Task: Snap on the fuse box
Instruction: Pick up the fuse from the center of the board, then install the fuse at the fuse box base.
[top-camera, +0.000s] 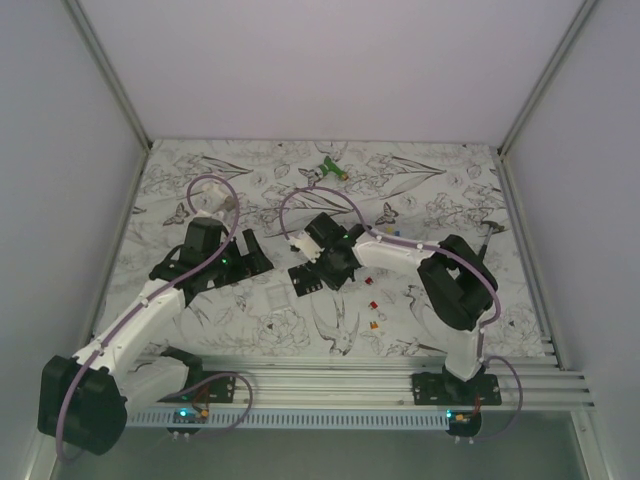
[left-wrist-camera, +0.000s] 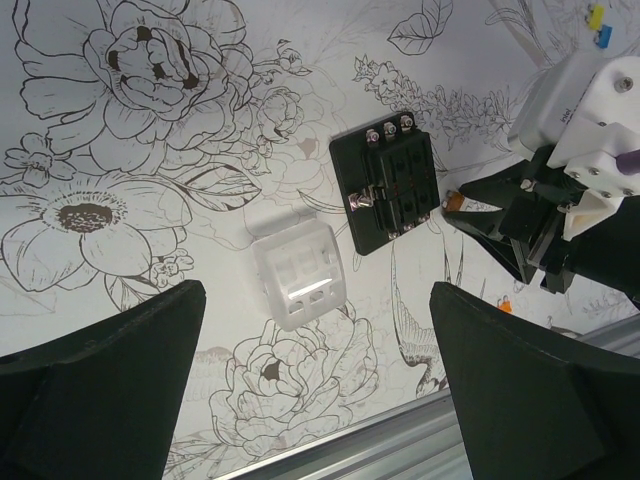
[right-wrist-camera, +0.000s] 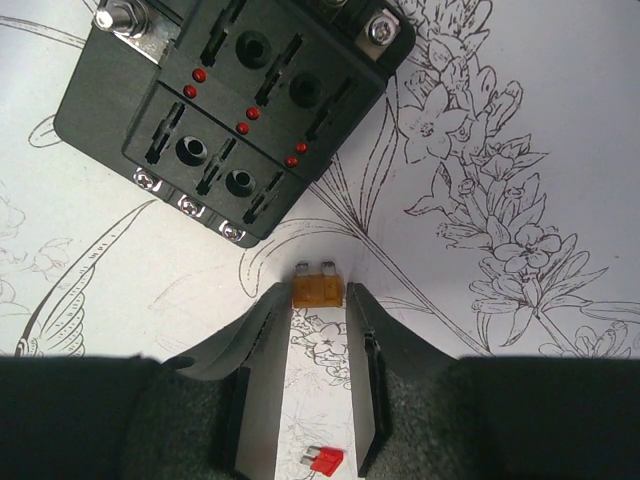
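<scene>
The fuse box (right-wrist-camera: 230, 110) is a black square block with empty slots and small red dots, lying flat on the flower-print mat; it also shows in the left wrist view (left-wrist-camera: 392, 180) and the top view (top-camera: 308, 279). My right gripper (right-wrist-camera: 318, 300) is closing on a small orange fuse (right-wrist-camera: 318, 289), prongs pointing towards the box and a short way from its near edge. My left gripper (left-wrist-camera: 315, 335) is open wide and empty, hovering above a translucent white cover (left-wrist-camera: 298, 274) that lies left of the box.
A red fuse (right-wrist-camera: 325, 460) lies on the mat under my right fingers. Loose coloured fuses (top-camera: 376, 312) lie right of the box. A green-and-white tool (top-camera: 331, 170) lies at the back. A metal rail (top-camera: 350, 380) runs along the near edge.
</scene>
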